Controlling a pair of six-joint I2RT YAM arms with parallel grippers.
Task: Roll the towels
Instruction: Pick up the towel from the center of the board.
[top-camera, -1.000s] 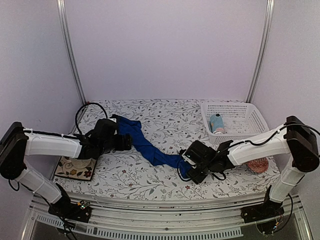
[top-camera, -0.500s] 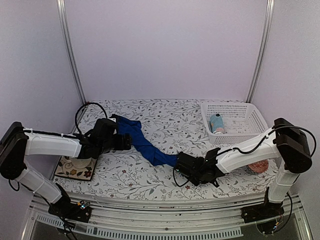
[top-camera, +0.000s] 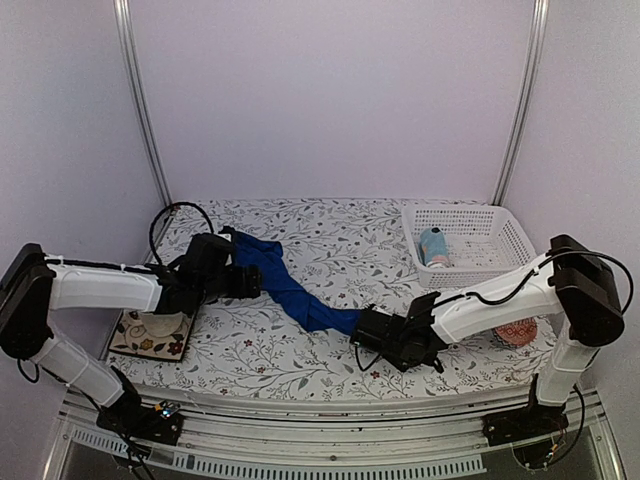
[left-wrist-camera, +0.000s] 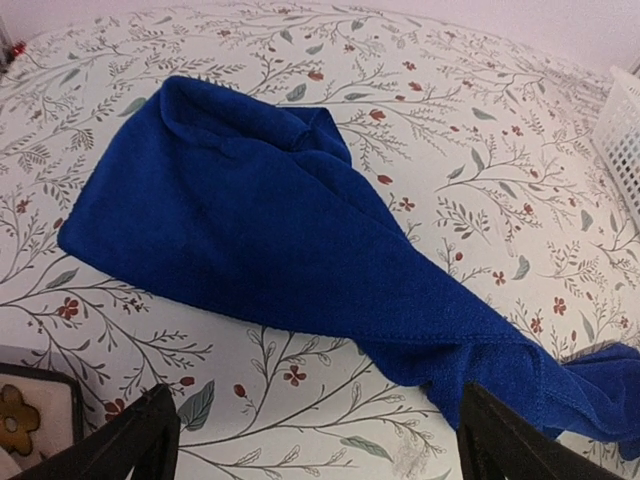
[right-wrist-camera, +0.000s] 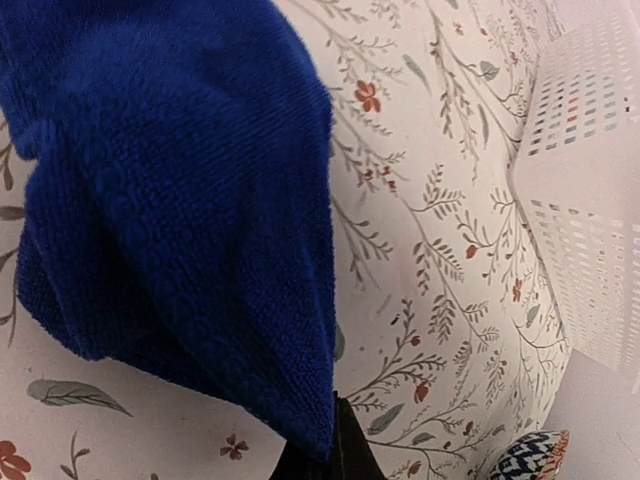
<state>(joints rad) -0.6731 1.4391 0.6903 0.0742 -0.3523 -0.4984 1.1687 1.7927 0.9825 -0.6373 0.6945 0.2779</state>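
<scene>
A long royal-blue towel (top-camera: 290, 290) lies stretched diagonally on the flowered table cover, from the back left toward the front middle. My right gripper (top-camera: 362, 328) is shut on its near-right end; in the right wrist view the blue towel (right-wrist-camera: 180, 200) bunches up from the closed fingertips (right-wrist-camera: 337, 445). My left gripper (top-camera: 256, 283) is open, low beside the towel's wide far-left end. The left wrist view shows the blue towel (left-wrist-camera: 280, 220) just ahead of that gripper (left-wrist-camera: 318, 405), with nothing between its fingers. A light-blue towel (top-camera: 435, 247) lies rolled in the white basket (top-camera: 500, 232).
The white basket (right-wrist-camera: 590, 200) stands at the back right. A pink-red patterned bowl (top-camera: 515, 332) lies by the right arm, also showing as the bowl (right-wrist-camera: 530, 455) low in the right wrist view. A flowered square mat (top-camera: 150, 335) sits under the left arm.
My right gripper has closed on the blue towel's near end. The left arm has barely moved and stays open.
</scene>
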